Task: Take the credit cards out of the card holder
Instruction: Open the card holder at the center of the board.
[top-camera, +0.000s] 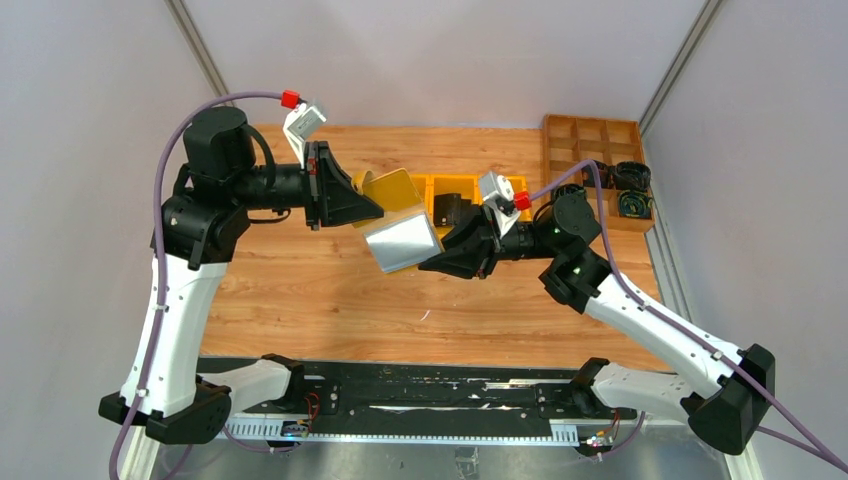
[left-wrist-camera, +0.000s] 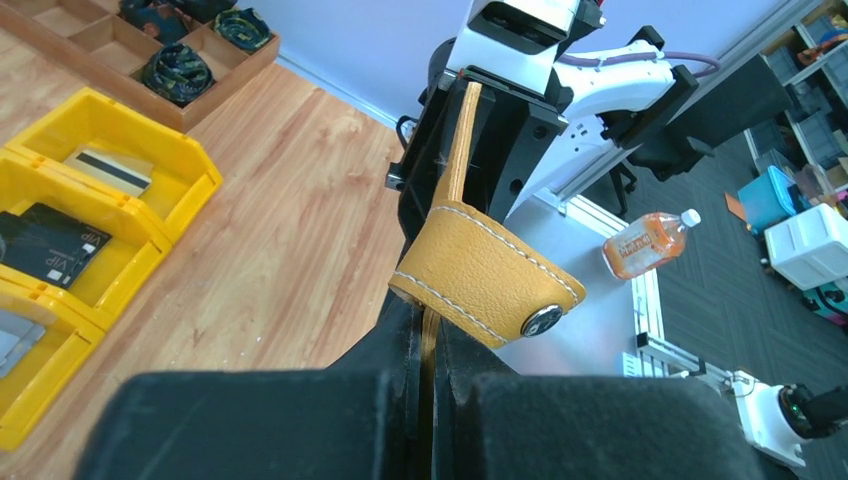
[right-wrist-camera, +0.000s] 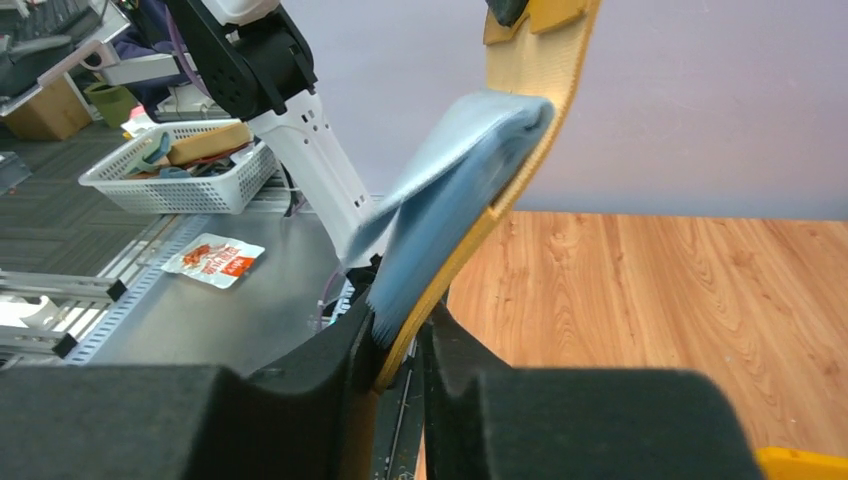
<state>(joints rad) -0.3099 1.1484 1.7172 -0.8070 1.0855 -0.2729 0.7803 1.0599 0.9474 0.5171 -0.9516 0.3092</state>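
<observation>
Left jaws are clenched on the mustard-yellow cover end of the card holder (top-camera: 392, 195). The leather edge is pinched thin between them, and its snap strap (left-wrist-camera: 490, 275) curls just ahead of them. The holder hangs spread open in the air between the two pairs of jaws, above the counter (top-camera: 300, 290), with its silvery inner face (top-camera: 405, 245) nearer the right jaws. Right jaws are clamped on the opposite edge. The yellow cover runs up from between them, and grey pockets (right-wrist-camera: 450, 200) bulge to one side. Yellow bins (left-wrist-camera: 185, 185) sit on the counter beyond both jaws.
</observation>
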